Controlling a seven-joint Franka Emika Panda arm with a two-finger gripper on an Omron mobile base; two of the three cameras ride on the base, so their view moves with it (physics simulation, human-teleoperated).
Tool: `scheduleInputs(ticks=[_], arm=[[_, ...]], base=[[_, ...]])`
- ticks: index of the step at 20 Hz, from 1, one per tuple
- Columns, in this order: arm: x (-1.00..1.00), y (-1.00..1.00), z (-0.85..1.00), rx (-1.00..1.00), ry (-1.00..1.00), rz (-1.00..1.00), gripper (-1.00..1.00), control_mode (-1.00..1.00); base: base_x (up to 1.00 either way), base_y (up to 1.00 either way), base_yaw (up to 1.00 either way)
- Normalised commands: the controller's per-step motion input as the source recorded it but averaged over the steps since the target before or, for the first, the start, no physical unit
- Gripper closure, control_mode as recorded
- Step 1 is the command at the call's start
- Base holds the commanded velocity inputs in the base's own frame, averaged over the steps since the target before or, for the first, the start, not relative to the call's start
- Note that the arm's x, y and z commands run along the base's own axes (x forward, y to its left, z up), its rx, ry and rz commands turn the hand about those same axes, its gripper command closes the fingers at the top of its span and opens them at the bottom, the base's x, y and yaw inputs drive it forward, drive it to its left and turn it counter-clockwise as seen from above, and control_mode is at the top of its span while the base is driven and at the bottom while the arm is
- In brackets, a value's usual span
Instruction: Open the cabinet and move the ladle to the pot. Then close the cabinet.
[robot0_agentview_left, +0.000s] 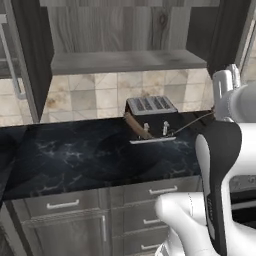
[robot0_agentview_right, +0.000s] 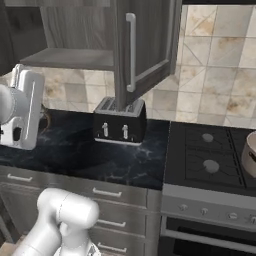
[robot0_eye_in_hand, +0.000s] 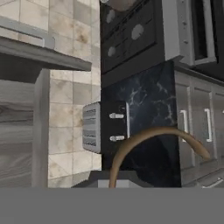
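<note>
So, the ladle is off the shelf and hanging in the air above the worktop, near the toaster. The tool is closed, apparently pinching its thin handle, so carrying looks like the current step. The pot sits on the stove, well apart to the right, presumably waiting to take it. The cabinet stands open with its shelf bare, left that way since closing comes last. Count: one ladle, one pot, one toaster, two cabinet doors.
</note>
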Motion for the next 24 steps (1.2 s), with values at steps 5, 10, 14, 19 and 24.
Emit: scheduleInputs(ticks=[5,10,14,19,24], arm=[[0.00,0.00,0.00,0.00,0.00,0.00,1.00,1.00],[0.00,0.00,0.00,0.00,0.00,0.00,1.00,1.00],[0.00,0.00,0.00,0.00,0.00,0.00,1.00,1.00],[0.00,0.00,0.00,0.00,0.00,0.00,1.00,1.00],[0.00,0.00,0.00,0.00,0.00,0.00,1.00,1.00]], base=[[-1.00,0.00,0.00],[-0.78,-0.54,-0.01],[0.00,-1.00,-0.04],[0.00,-1.00,-0.04],[0.00,-1.00,-0.04]])
